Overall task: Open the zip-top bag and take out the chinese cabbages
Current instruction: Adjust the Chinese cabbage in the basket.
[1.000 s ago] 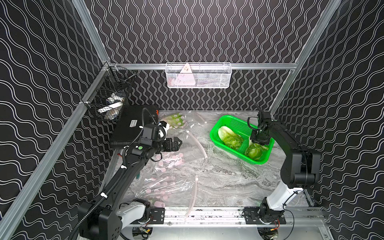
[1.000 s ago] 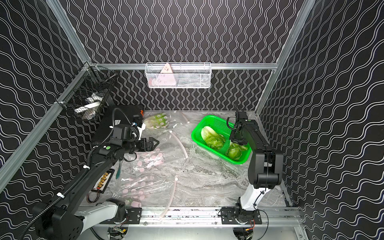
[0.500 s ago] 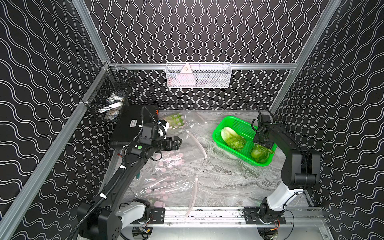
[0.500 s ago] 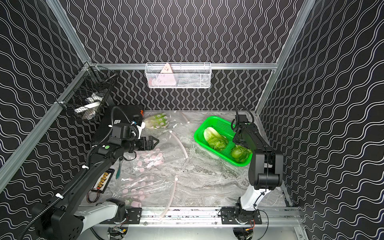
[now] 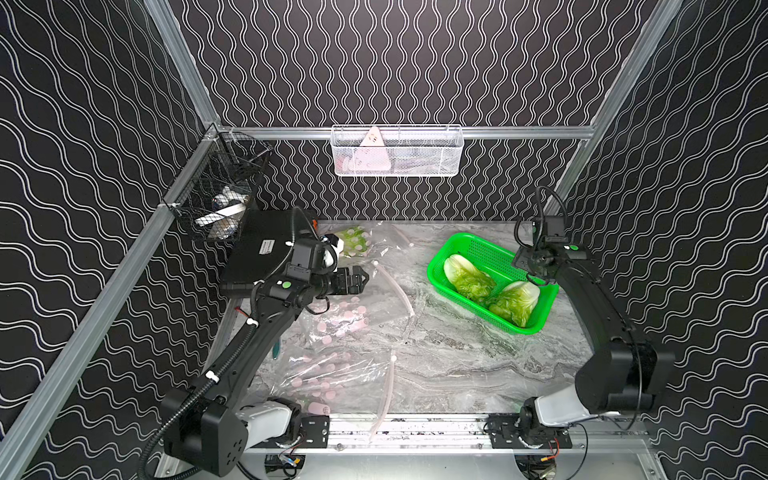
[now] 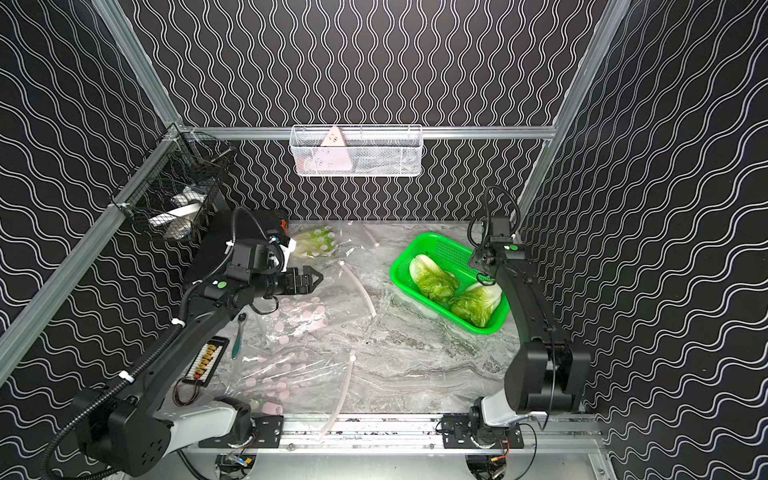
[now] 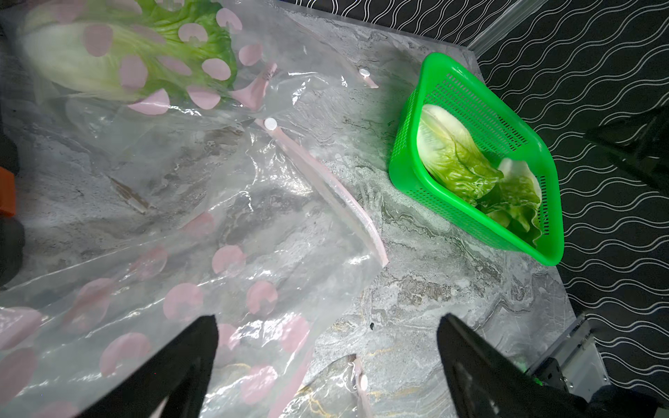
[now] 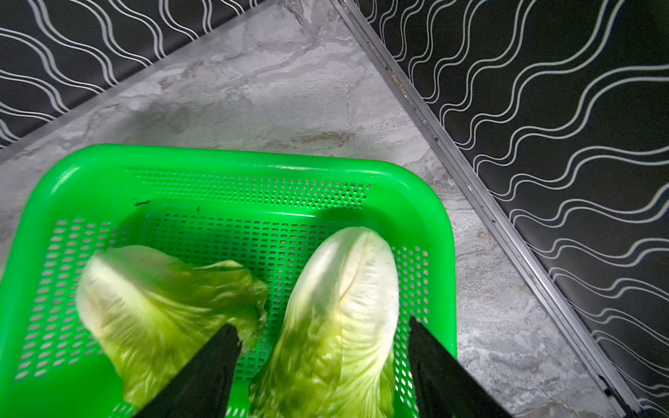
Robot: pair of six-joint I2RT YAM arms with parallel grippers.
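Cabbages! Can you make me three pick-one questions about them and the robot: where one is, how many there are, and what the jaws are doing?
1. Where is the cabbage that is not in the green basket?
A) inside a clear dotted bag
B) hanging on the wall
C) up in the air

2. How many cabbages lie in the green basket?
A) one
B) two
C) three

3. The left gripper has its jaws:
A) shut on the bag
B) wide open, empty
C) shut on a cabbage

Answers:
1 A, because pink dots on clear plastic cover it in the left wrist view.
2 B, because two heads lie side by side in both top views.
3 B, because the jaws stand far apart, gripping nothing.
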